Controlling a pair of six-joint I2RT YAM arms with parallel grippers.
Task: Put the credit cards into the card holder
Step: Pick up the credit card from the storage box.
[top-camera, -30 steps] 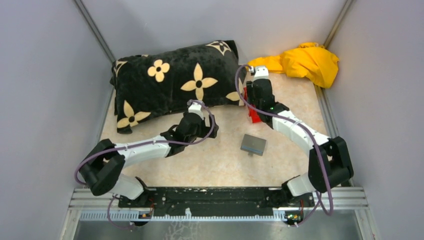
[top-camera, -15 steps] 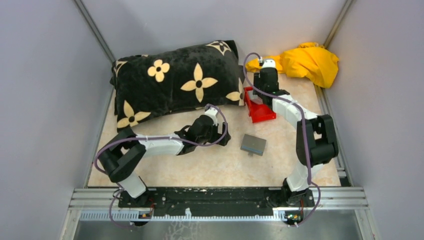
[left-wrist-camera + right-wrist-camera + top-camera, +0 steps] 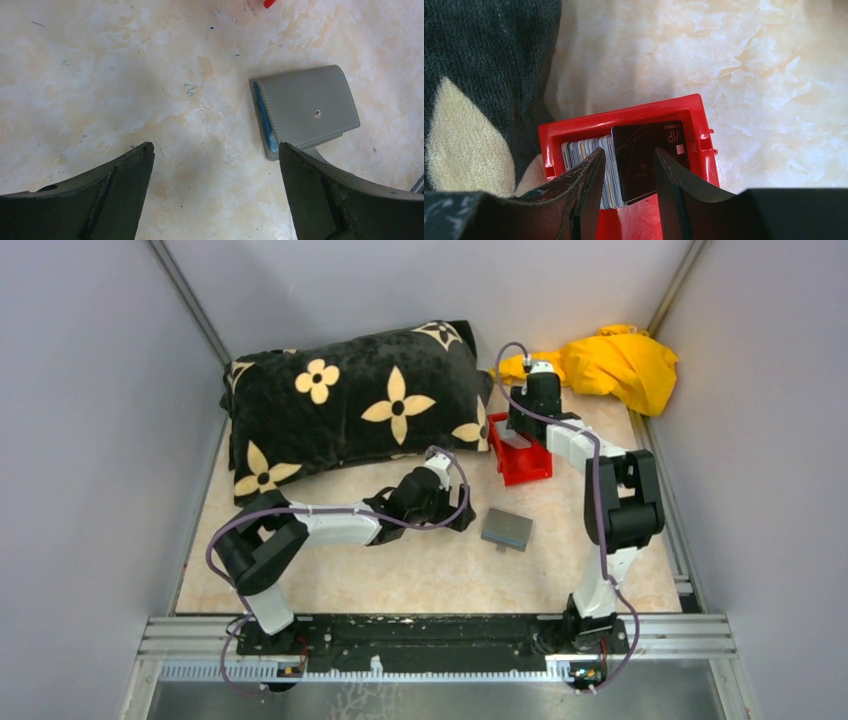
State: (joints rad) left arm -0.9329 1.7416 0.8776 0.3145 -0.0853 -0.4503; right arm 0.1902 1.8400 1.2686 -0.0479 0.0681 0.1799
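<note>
Both right fingers [image 3: 584,190] stand half-open, holding nothing, astride the dark front card [image 3: 649,150] of the credit cards [image 3: 584,147] upright in the red bin [image 3: 624,112]; pinch its likely thin, stiff, slick faces, while your left fingers [image 3: 125,180] gape empty beside the card holder [image 3: 310,107].

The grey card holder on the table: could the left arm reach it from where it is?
Probably yes. The left gripper hangs open right beside the card holder, which lies flat with nothing on it and only bare table between them.
</note>
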